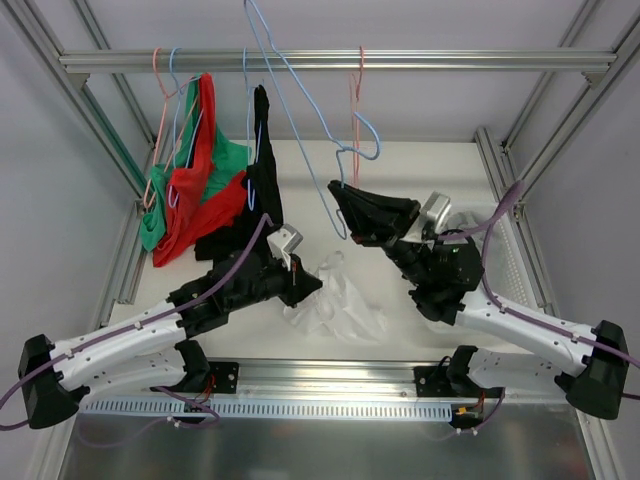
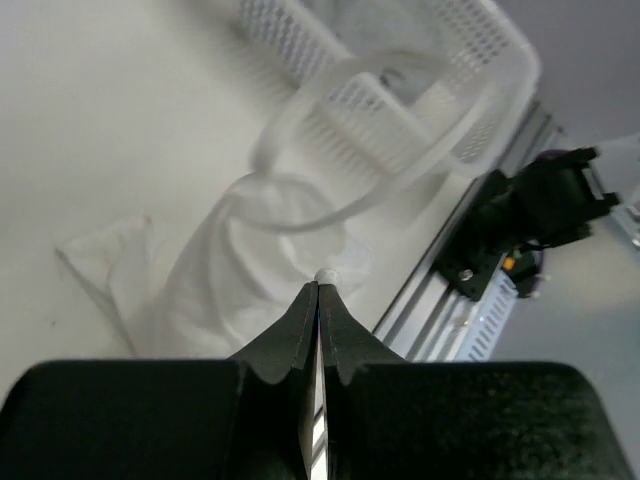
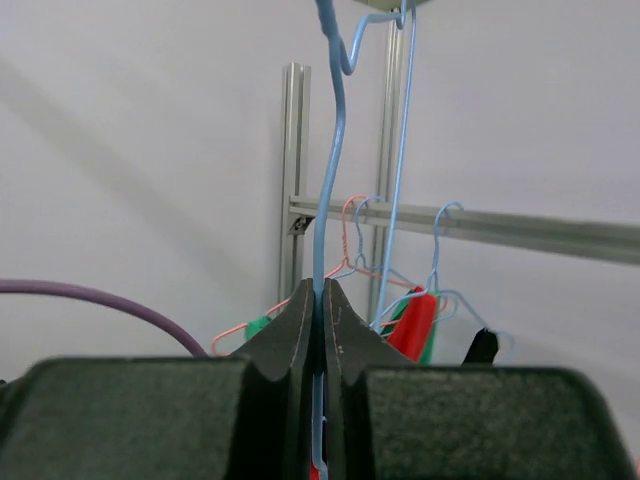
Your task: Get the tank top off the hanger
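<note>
No writing, label, brand name, number or sign can be read in any of the three views.

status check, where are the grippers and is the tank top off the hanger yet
Left gripper shut, over the tank top. Right gripper shut on the blue hanger. Tank top off, crumpled on the table. Nothing in the way.
</note>
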Tool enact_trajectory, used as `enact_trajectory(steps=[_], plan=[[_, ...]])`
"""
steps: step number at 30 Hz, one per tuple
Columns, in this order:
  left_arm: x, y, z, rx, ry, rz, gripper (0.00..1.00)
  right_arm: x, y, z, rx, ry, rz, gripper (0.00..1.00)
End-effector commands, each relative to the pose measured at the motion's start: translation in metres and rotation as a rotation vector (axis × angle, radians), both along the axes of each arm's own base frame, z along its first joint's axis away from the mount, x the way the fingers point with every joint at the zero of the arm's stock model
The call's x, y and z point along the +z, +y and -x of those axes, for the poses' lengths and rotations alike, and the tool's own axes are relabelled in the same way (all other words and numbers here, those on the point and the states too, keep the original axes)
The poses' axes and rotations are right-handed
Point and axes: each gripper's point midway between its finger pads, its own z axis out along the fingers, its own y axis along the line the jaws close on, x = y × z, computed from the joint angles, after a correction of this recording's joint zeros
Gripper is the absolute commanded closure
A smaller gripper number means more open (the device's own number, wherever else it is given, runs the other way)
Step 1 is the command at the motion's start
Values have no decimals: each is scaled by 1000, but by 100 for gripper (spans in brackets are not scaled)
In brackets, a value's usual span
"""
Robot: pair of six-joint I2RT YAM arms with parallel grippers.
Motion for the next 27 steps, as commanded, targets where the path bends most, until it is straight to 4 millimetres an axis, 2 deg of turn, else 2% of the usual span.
enact_trajectory(steps=[1,2,3,4,5,6,7,8,9,10,11,12,14,17,18,21,22,23,24,25,27], plan=[[-26,9,-19,138,46,-42,100,53,-46,37,-177,-270,-170,99],[-37,9,-20,146,66,-69,100,50,-49,35,-267,-297,-121,100],[-44,9,-20,153,83,-79,100,43,-41,41,-259,-270,-90,100],[-49,8,-20,152,94,-91,100,27,-28,35,-267,-208,7,100],[-51,9,-18,153,99,-102,100,23,-40,26,-311,-115,28,100],[-51,10,-18,157,102,-107,100,14,-35,29,-264,-33,63,100],[-44,11,-18,164,90,-92,95,-19,-21,24,-251,49,223,100],[-41,15,-18,177,83,-103,75,-18,-34,20,-272,130,212,100],[-40,20,-15,179,79,-120,61,-27,-35,21,-247,218,208,100],[-36,23,-14,183,71,-121,42,-43,-38,19,-262,277,254,100],[-21,26,-13,184,49,-92,23,-51,-46,14,-297,335,241,100],[-18,30,-11,172,35,-102,16,-54,-53,18,-276,375,219,100],[0,34,-6,153,3,-71,1,-60,-62,12,-318,435,203,100],[12,37,9,73,-12,-70,2,-59,-68,0,-418,496,243,100],[14,35,17,31,-5,-67,1,-47,-71,-3,-445,504,239,100],[23,35,33,-43,15,-58,2,-56,-65,-24,-571,563,302,100],[26,35,38,-65,22,-48,1,-49,-55,-32,-564,583,313,100],[29,37,40,-69,25,-45,2,-47,-50,-36,-519,670,249,100],[30,38,42,-69,28,-42,1,-57,-52,-49,-544,704,287,100],[34,41,43,-67,22,-33,1,-46,-49,-53,-515,720,261,100],[35,45,42,-54,18,-30,1,-52,-36,-67,-522,752,269,100]])
